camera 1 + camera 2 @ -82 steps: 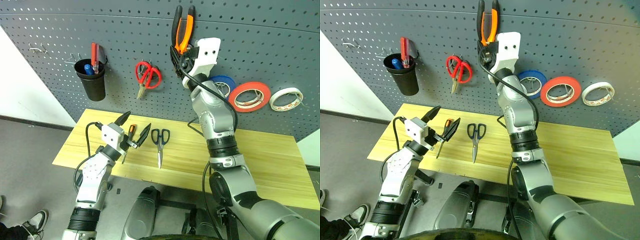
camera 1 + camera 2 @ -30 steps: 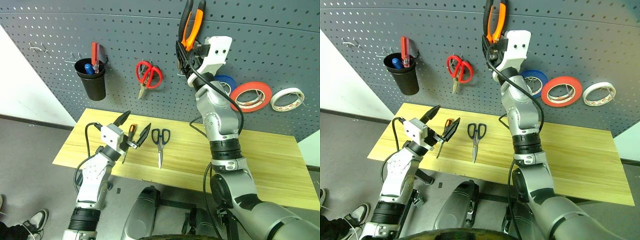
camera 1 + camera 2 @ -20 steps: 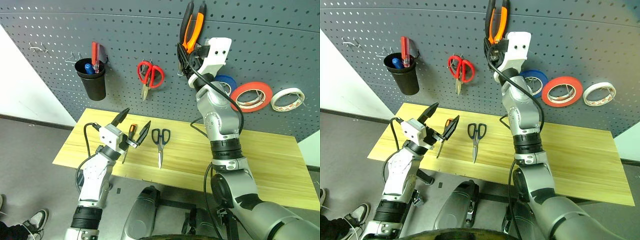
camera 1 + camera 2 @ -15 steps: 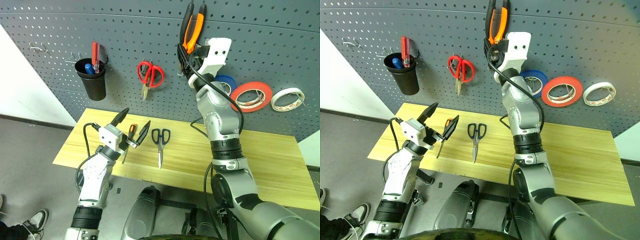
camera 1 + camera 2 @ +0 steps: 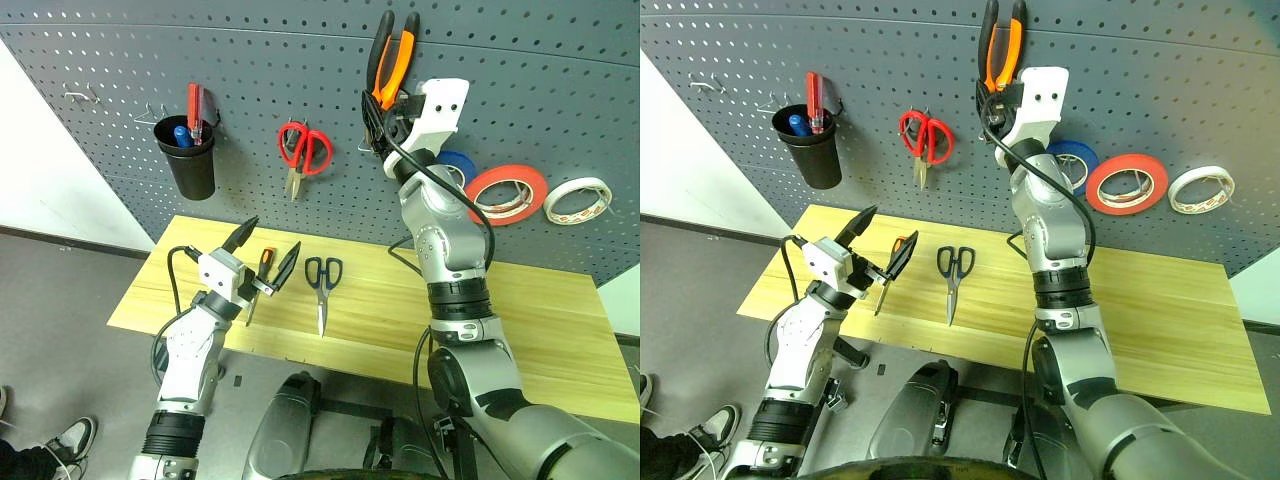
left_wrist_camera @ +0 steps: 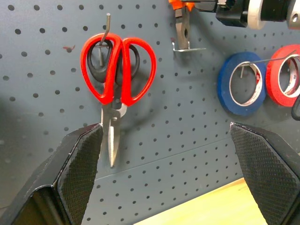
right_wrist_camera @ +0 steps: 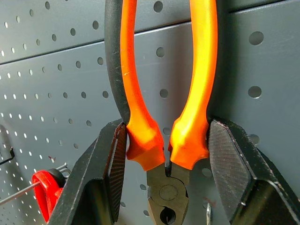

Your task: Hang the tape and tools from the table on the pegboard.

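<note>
We see the right gripper (image 5: 385,103) raised against the pegboard (image 5: 250,70), its two fingers closed on the orange-and-black pliers (image 5: 392,55) just above the pivot, handles pointing up toward twelve o'clock. In the right wrist view the fingers (image 7: 112,164) press the flared lower ends of both handles, with the steel head hanging below between them, close to the board. The left gripper (image 5: 268,252) hovers over the table (image 5: 560,330) at about eight o'clock in the head views, its jaws spread wide and holding nothing. Just beyond it on the light wood lies the small screwdriver (image 5: 259,275), and at its three o'clock lie the dark-handled scissors (image 5: 320,290), blades pointing toward the near edge. On the board, the red-orange tape (image 5: 506,194) hangs on a hook at four o'clock from the pliers, between a blue roll (image 5: 458,166) and a pale roll (image 5: 576,200). Red-handled scissors (image 5: 304,152) hang at nine o'clock from the right gripper, and farther left a black cup (image 5: 189,165) holds a red screwdriver and a blue one.
</note>
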Robot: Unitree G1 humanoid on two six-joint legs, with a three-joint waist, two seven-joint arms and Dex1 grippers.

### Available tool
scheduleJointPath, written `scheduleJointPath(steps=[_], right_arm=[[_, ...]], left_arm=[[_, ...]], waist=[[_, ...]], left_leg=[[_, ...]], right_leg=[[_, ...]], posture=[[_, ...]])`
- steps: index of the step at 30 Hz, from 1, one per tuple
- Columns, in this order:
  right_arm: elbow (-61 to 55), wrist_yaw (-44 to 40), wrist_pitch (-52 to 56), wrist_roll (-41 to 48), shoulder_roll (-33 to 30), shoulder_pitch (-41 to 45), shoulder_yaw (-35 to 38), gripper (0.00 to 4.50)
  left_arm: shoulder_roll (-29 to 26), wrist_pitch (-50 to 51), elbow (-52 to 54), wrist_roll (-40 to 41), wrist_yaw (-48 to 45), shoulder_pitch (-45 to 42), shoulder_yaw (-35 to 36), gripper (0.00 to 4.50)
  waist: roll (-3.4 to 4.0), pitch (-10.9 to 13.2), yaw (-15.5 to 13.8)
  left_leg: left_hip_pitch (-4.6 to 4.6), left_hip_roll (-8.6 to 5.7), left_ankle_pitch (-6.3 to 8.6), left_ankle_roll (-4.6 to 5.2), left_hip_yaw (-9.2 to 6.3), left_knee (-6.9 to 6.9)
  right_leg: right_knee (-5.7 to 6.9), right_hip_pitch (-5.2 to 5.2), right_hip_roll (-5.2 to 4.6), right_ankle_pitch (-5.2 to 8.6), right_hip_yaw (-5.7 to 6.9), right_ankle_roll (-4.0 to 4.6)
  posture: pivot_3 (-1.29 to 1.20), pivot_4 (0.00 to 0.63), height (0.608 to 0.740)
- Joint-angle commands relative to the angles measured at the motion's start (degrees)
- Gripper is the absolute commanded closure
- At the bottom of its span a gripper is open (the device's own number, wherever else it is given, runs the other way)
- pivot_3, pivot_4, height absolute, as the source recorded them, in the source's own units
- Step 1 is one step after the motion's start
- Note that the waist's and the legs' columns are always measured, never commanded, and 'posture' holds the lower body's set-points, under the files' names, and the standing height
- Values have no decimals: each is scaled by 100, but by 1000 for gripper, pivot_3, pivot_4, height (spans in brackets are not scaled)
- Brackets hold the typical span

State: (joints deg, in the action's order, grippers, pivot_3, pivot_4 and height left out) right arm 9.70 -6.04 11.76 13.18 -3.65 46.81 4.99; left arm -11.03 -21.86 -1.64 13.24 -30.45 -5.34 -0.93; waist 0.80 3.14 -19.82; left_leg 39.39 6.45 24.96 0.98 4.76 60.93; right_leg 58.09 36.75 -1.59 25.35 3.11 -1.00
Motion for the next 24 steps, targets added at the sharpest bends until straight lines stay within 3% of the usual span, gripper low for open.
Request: scheduleJointPath(steps=[1, 24], right_arm=[[-342, 53, -2, 20, -85, -8, 133, 2301], [-649, -51, 688, 289, 81, -406, 42, 2301]], left_arm=[[-23, -65, 98, 66, -20, -110, 51, 0], [-54, 13, 139, 50, 40, -76, 79, 0]], waist=[[0, 0, 1], [0, 0, 6]], left_leg=[[0, 0, 0, 0, 0, 0], [0, 1, 0, 0, -1, 1]], right_leg=[[0, -1, 0, 0, 0, 0], [0, -2, -1, 0, 3, 0]], posture=[[407, 84, 629], [413, 88, 629]])
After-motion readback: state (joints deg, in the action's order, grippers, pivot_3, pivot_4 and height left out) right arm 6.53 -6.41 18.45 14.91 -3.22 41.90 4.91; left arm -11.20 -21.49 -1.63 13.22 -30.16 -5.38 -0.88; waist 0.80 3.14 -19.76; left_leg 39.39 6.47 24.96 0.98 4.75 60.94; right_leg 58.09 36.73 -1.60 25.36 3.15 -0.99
